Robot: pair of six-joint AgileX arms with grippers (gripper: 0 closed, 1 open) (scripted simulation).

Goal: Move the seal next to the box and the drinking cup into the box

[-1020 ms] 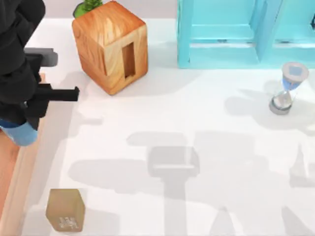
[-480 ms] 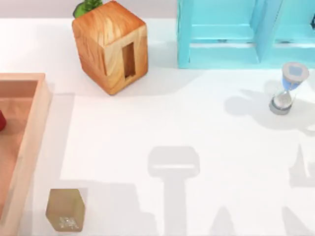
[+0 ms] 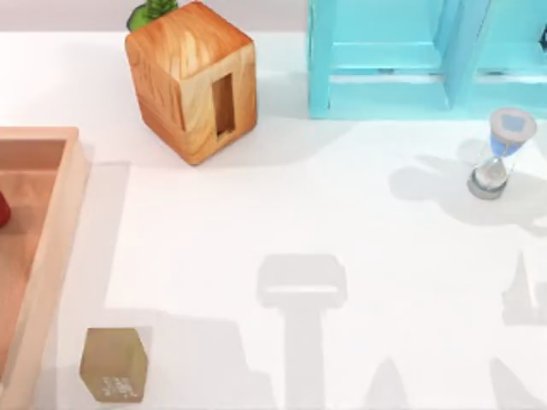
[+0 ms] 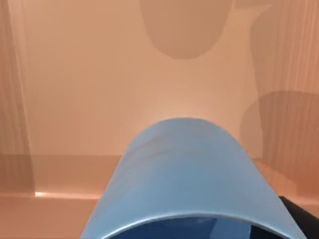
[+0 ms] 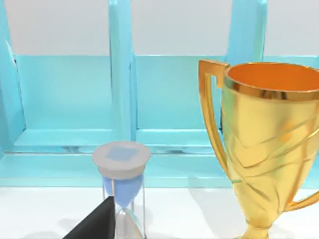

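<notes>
**Cup Over the Tray, Drop Not Yet Safe**

At far left, the shallow reddish-brown wooden box (image 3: 53, 224) lies under the left end effector, apparently pinching the plain blue drinking cup (image 4: 187, 179); released tilted, it may roll. The small tan wooden seal (image 3: 113, 365) sits just beside the box wall; its pale marks are unreadable. The right end effector's (image 5: 94, 223) state I cannot tell.
</notes>
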